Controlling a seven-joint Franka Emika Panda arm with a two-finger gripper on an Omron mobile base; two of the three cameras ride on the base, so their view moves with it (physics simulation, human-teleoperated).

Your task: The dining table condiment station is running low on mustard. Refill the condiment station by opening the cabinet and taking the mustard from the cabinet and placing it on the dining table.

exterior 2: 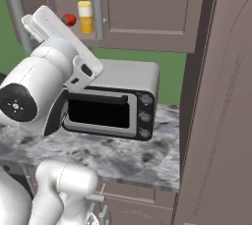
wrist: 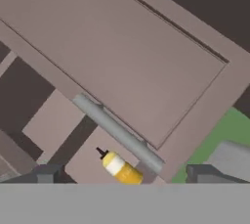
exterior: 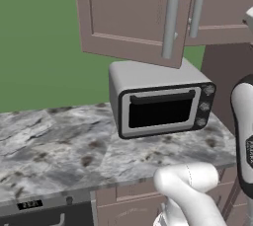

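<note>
a mauve-brown wall cabinet with recessed-panel doors is hanging above a grey-and-white veined marble surface, its left door standing swung out with a long grey vertical bar handle near its free edge. below it a silver toaster oven with a dark glass door and three knobs is sitting on the surface, with bare marble stretching to its left up to the green wall. in the right base view a tall brown panel is closing off the right side.

the small yellow squeeze bottle of mustard with a black pointed nozzle is standing upright inside the cabinet just beside a small red ball, behind the bar handle. in the hand view the mustard is lying between the two dark fingertips, well beyond them and apart from both, with the handle crossing beside it. the hand is standing spread wide, pinching nothing.

a small display at the surface's front edge is too blurred to read.
</note>
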